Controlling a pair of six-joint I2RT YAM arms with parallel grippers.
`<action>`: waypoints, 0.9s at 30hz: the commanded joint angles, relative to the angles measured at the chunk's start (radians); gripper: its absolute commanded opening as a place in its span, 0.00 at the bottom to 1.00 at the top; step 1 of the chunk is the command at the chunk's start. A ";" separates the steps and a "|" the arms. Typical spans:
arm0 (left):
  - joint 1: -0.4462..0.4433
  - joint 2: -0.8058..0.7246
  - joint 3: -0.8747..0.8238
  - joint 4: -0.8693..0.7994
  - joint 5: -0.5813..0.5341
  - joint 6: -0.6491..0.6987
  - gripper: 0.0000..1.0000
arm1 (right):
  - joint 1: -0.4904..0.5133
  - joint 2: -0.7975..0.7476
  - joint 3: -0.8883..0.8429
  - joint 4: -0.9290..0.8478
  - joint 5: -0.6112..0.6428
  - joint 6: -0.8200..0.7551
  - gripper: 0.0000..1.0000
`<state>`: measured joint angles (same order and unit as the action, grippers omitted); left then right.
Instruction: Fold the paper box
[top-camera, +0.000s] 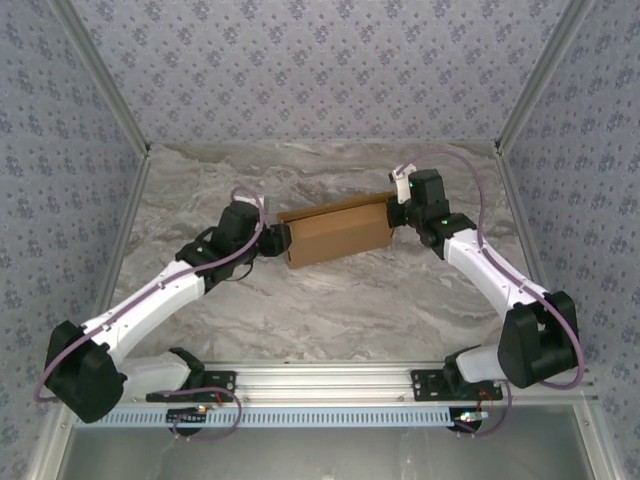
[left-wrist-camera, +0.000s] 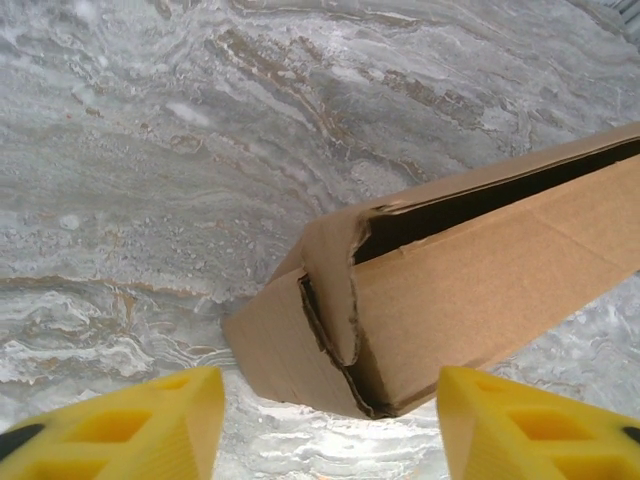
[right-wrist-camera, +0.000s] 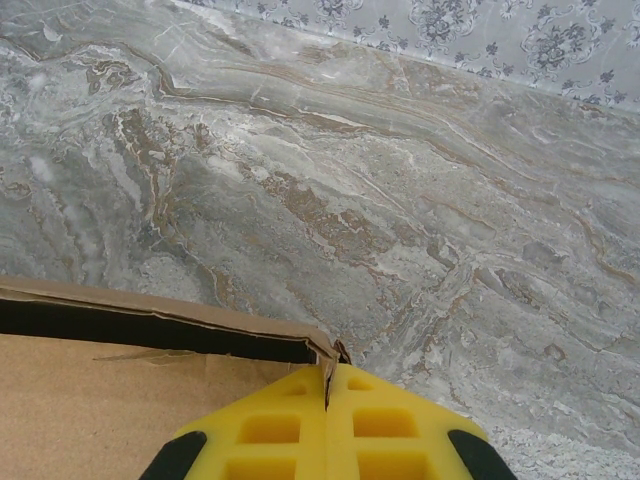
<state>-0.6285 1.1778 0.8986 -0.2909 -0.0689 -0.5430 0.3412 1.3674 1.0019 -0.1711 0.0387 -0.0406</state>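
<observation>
The paper box (top-camera: 338, 230) is a shallow brown cardboard box lying mid-table between the two arms. My left gripper (top-camera: 278, 240) is at its left end. In the left wrist view the yellow fingers (left-wrist-camera: 160, 430) stand open (left-wrist-camera: 330, 425) on either side of the box's end (left-wrist-camera: 330, 330), without touching it. A side flap there sits tucked against the corner. My right gripper (top-camera: 397, 207) is at the box's right end. It is shut (right-wrist-camera: 328, 385) on the thin cardboard wall at the corner (right-wrist-camera: 322, 350), and the lid (right-wrist-camera: 120, 400) shows a dark gap along its edge.
The marble table (top-camera: 300, 310) is enclosed by patterned walls (top-camera: 300, 60) at the back and sides, with metal posts (top-camera: 530, 90) at the corners. An aluminium rail (top-camera: 320, 385) carrying the arm bases runs along the near edge.
</observation>
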 joint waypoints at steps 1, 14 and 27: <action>0.011 -0.029 0.063 -0.022 -0.009 0.060 0.63 | 0.012 0.015 -0.028 -0.125 -0.002 0.001 0.00; 0.160 0.138 0.194 0.027 0.174 0.022 0.69 | 0.020 0.021 -0.018 -0.127 0.001 0.001 0.00; 0.164 0.210 0.114 0.036 0.251 -0.001 0.63 | 0.024 0.022 -0.023 -0.125 0.005 0.002 0.00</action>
<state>-0.4644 1.3930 1.0622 -0.2516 0.1474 -0.5350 0.3496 1.3678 1.0019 -0.1715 0.0574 -0.0406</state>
